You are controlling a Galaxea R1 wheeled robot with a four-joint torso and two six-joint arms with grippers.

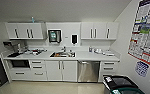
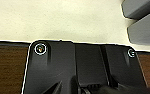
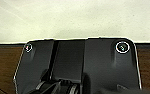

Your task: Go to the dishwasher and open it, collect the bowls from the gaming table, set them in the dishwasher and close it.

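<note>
Facing the kitchen, the dishwasher (image 1: 88, 71) sits shut at one o'clock; best to roll in square on its handle. Pincer states: cannot tell.

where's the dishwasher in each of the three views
Head view: the dishwasher sits under the counter, right of the white double cabinet doors below the sink, left of a drawer stack; door shut.
Left wrist view: not in it.
Right wrist view: not in it.
Shared landmark: both wrist views have the pale floor meeting a brown wood-grain band; the head view shares pale flooring.
</note>
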